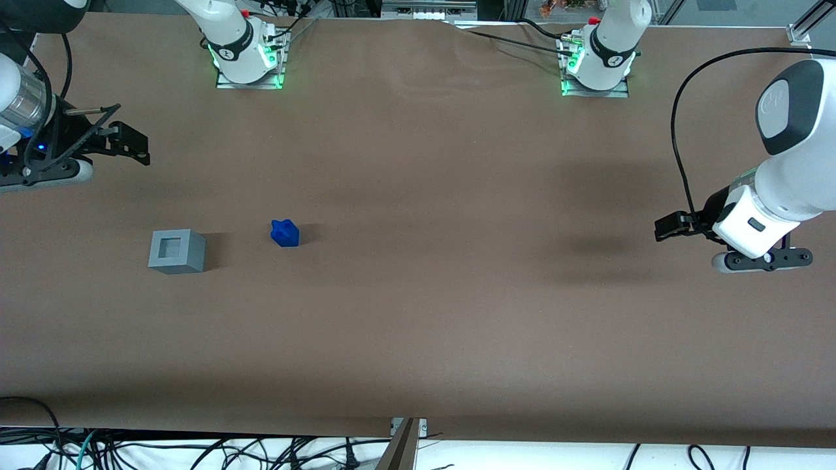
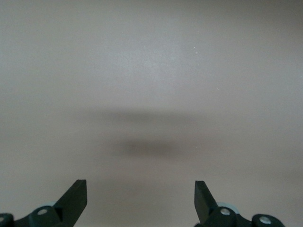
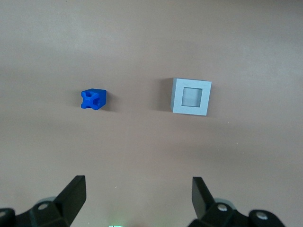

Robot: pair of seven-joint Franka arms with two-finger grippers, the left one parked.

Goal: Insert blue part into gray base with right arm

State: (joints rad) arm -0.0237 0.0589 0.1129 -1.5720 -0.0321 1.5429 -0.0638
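The right arm hung above the working arm's end of the table, its gripper released, fingers spread wide and holding nothing. The gray base stood upright on the table, nearer the front camera than the gripper and well apart from it, its square hole facing up. The blue part sat beside the base, toward the parked arm's end, not touching it, apparently with its knobby top upward. No readable writing showed on either piece.
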